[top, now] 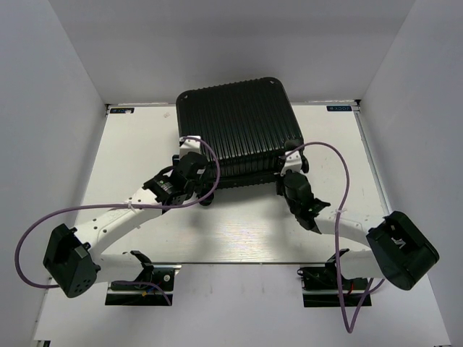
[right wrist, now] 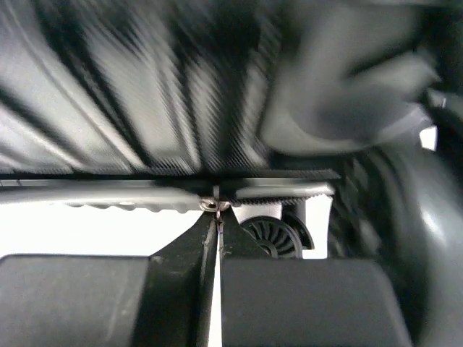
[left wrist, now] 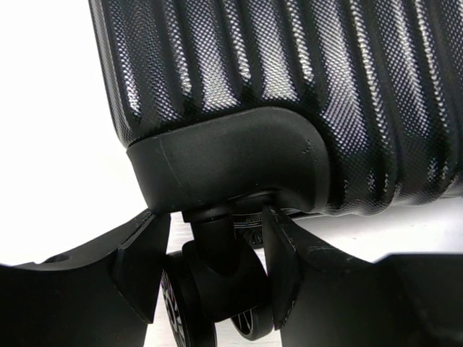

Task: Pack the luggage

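The luggage (top: 239,126) lies flat and closed at the far middle of the table (top: 239,235), ribbed shell up, wheels toward the arms. The step looks like zipping it shut. Left gripper (left wrist: 211,217) is about half open, its 2 fingers straddling the near-left caster wheel (left wrist: 217,293) and touching it on both sides, so it reads as a brace on that corner. Right gripper (right wrist: 215,220) is at the near-right corner, jaws fully closed with the tips right at the zipper pull (right wrist: 210,206) on the zipper track (right wrist: 108,194). That wrist view is blurred, so it's not possible to tell whether the tab is actually caught. To do this well, the right arm should pull along the track, low and parallel to the seam, not outward, because a thin tab slips out of a shallow pinch. It should take the rounded corner with wrist rotation, not a straight drag. The left arm should hold the caster firm so the case doesn't slide or yaw. The right-side wheel (right wrist: 273,238) sits just beside the fingers and is a snag risk. If the pull doesn't travel with the gripper, re-grip deeper.
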Robot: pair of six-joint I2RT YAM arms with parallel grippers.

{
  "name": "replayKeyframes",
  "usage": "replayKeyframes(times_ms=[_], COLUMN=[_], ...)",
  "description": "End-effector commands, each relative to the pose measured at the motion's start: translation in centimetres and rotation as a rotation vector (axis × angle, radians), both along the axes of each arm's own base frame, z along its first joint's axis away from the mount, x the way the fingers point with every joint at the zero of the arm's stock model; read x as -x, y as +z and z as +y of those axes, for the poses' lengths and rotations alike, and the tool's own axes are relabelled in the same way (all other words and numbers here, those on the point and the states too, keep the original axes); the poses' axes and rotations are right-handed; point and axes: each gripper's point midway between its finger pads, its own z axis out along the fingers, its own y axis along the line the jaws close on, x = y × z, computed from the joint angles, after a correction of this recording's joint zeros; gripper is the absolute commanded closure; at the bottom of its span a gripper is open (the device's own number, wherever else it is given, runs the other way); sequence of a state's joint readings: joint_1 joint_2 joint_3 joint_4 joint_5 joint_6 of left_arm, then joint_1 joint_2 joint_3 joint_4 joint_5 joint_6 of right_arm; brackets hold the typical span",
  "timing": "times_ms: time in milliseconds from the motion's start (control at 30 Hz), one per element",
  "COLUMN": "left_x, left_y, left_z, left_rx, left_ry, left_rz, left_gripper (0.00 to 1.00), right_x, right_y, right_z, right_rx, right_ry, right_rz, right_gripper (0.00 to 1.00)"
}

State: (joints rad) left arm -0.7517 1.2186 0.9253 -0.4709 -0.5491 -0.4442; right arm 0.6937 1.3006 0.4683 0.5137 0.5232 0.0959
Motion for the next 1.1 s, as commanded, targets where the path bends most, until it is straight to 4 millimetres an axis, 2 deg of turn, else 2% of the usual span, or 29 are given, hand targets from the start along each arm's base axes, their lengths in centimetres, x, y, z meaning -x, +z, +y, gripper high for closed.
replayKeyframes(times_ms=[0,67,233,267,300,367,400,433,467,567,633,833,900,1000,1033,1067], left_x=[1.0,0.8,0.3,0.3,0.3,0.2,0.1,0.0,-0.1,-0.6,-0.7,-1.9,-2.5,-3.1,-3.7,-4.0], left_y=[-1.8,-1.7,-1.5,-1.6,-1.8,-1.8,-2.0,-2.0,-2.0,-2.2,-2.5,-3.1,-2.8,-3.3,-2.7,-3.0], left_z=[1.0,1.6,3.0,3.0,3.2,3.5,3.9,3.9,3.9,4.5,4.8,7.0,7.7,8.6,8.6,8.9], left_rx=[-0.047,-0.042,-0.047,-0.048,-0.055,-0.058,-0.062,-0.061,-0.053,-0.062,-0.074,-0.094,-0.102,-0.146,-0.143,-0.155], left_ry=[-0.008,0.01,0.041,0.04,0.04,0.05,0.059,0.063,0.061,0.076,0.081,0.144,0.158,0.161,0.166,0.169], left_rz=[0.095,0.095,0.105,0.109,0.117,0.121,0.13,0.134,0.134,0.147,0.158,0.179,0.178,0.207,0.195,0.204], left_gripper=[1.0,1.0,1.0,1.0,1.0,1.0,1.0,1.0,1.0,1.0,1.0,1.0,1.0,1.0,1.0,1.0], right_x=[-1.0,-0.8,-1.4,-1.7,-1.4,-1.6,-1.1,-1.1,-1.1,-1.4,-2.1,-3.5,-4.2,-4.9,-5.0,-5.2], right_y=[3.4,2.6,2.9,3.2,2.4,2.9,1.8,2.4,2.1,2.0,2.7,1.8,1.9,2.8,2.6,3.0], right_z=[-1.1,-2.2,-3.2,-3.8,-4.5,-5.2,-5.8,-5.5,-5.7,-6.8,-7.4,-8.6,-9.3,-9.3,-10.1,-10.3], right_rx=[-0.156,-0.163,-0.225,-0.243,-0.237,-0.296,-0.293,-0.324,-0.331,-0.353,-0.401,-0.45,-0.459,-0.443,-0.438,-0.439], right_ry=[-0.091,-0.123,-0.137,-0.159,-0.171,-0.185,-0.191,-0.165,-0.161,-0.186,-0.201,-0.217,-0.229,-0.193,-0.206,-0.207], right_rz=[-0.163,-0.162,-0.2,-0.217,-0.206,-0.229,-0.212,-0.232,-0.226,-0.236,-0.265,-0.235,-0.245,-0.272,-0.268,-0.272], right_gripper=[1.0,1.0,1.0,1.0,1.0,1.0,1.0,1.0,1.0,1.0,1.0,1.0,1.0,1.0,1.0,1.0])
